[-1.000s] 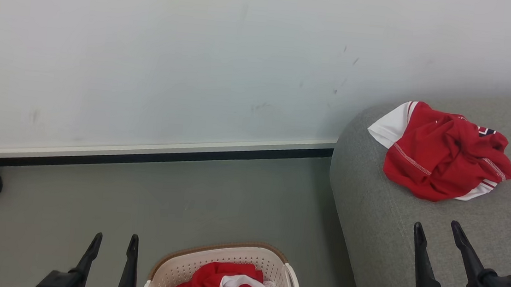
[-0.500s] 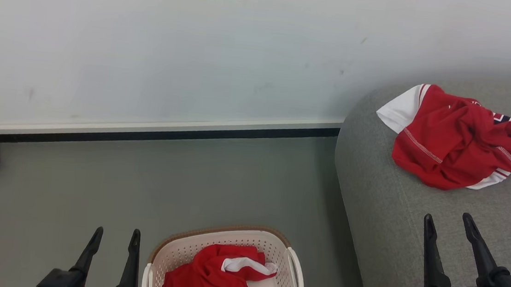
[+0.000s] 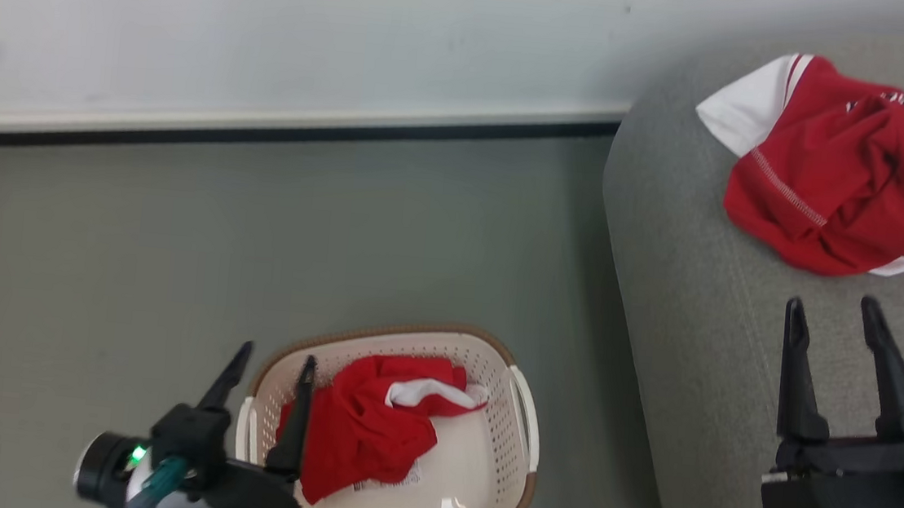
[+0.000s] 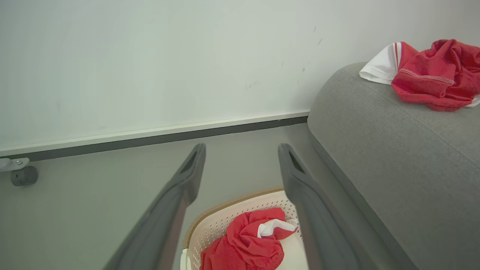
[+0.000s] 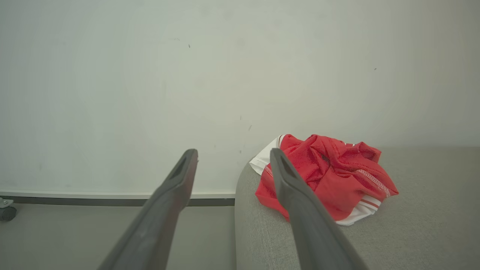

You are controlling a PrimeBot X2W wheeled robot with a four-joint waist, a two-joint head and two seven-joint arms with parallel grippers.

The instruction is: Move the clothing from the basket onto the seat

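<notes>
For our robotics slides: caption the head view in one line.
Open left gripper at the basket's rim, one red garment inside; the other garment lies on the seat.

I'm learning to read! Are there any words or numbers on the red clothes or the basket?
Nothing here is readable.
Crumpled garment on the seat: white and dark marks, too crumpled to read.
Basket, by the lower edge of its garment: tiny dark print, too small and blurred to read.
</notes>
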